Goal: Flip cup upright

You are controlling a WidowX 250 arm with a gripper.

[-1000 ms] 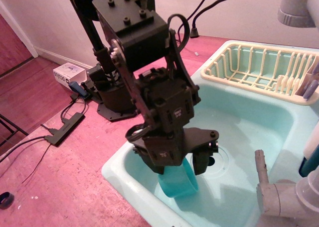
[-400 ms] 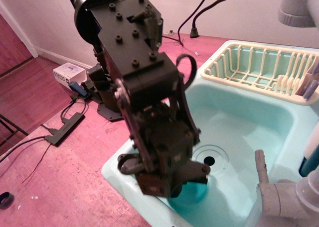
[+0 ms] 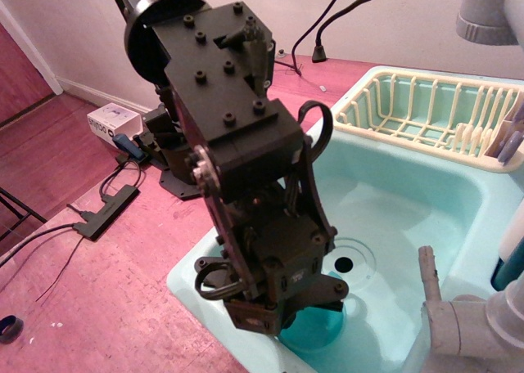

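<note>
Since a second ago the black robot arm [image 3: 237, 168] has pitched further forward and down into the pale aqua sink basin [image 3: 409, 217], so that its wrist now covers most of the small teal-blue translucent plastic cup [image 3: 321, 330], which then showed lying on its side below the fingers with its round rim in plain sight. Now only a curved patch of that cup shows, at about five o'clock from the wrist block, low in the near corner of the basin and just at seven o'clock from the round drain [image 3: 344, 263]. Dark metal fingers [image 3: 334, 290] sit right over the cup's upper edge, apparently touching it, but the wrist hides the gap between them, so I cannot tell how far apart they stand or whether they have hold of the cup. Whether the cup is on its side, tilted or already standing is also hidden. By my reading the task is in its middle: the arm has reached the cup, and the turn to upright, the release and the withdrawal are not shown done. Off at one o'clock, the cream plastic dish rack [image 3: 426, 115] on the basin's far edge plays no part.
</note>
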